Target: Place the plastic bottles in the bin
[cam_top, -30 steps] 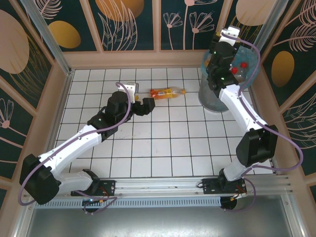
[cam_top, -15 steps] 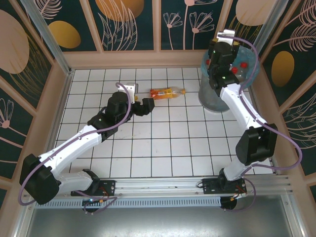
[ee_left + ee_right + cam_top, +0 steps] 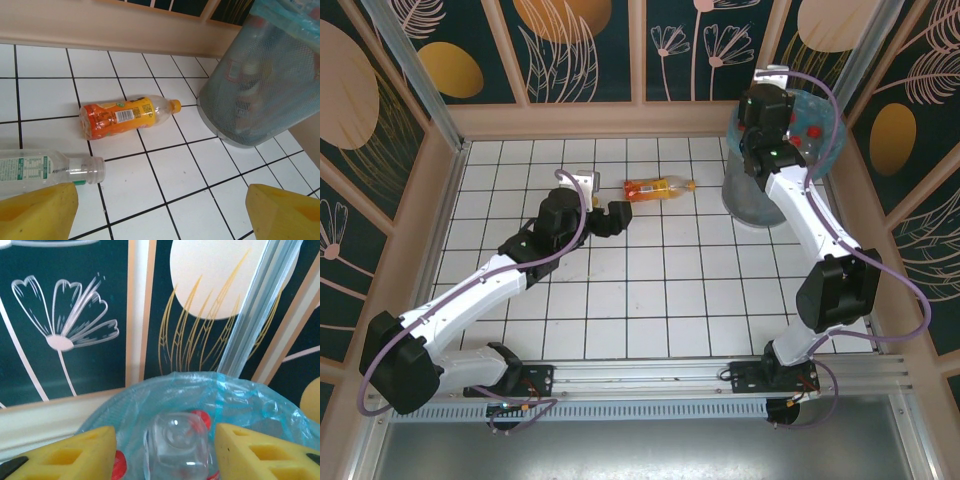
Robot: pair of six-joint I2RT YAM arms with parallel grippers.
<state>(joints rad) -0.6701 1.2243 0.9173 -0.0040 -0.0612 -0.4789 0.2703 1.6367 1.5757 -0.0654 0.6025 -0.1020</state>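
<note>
**Tiled pen, bin in far right corner: both claws gaping**

White tiles (image 3: 650, 300) are covering the floor, with flower-painted panels walling it in.

Right claw (image 3: 165, 440) is hanging over the bin (image 3: 240, 395), its fingers (image 3: 75, 452) standing apart. A clear bottle (image 3: 176, 445) is showing end-on between them with a gap on each side, so nothing is being gripped. It is sitting in the mouth of the blue bag (image 3: 125, 405), with red caps (image 3: 202, 418) showing behind it.

Left claw (image 3: 160, 212) is gaping wide, well above the tiles, carrying nothing. A green-label bottle (image 3: 45, 170) is lying on its side just beside the left finger (image 3: 40, 210), open mouth pointing right; whether they are touching I cannot tell. An orange bottle (image 3: 125, 116) is lying further out, also on its side, its cap pointing at the bin but stopping short of the mesh.

From above, the left arm (image 3: 490, 275) is stretching diagonally from the near left corner, its claw aiming at the orange bottle. The right arm (image 3: 800, 215) is reaching from the near right, elbow out by the side wall, wrist lifted over the bin's rim.
</note>
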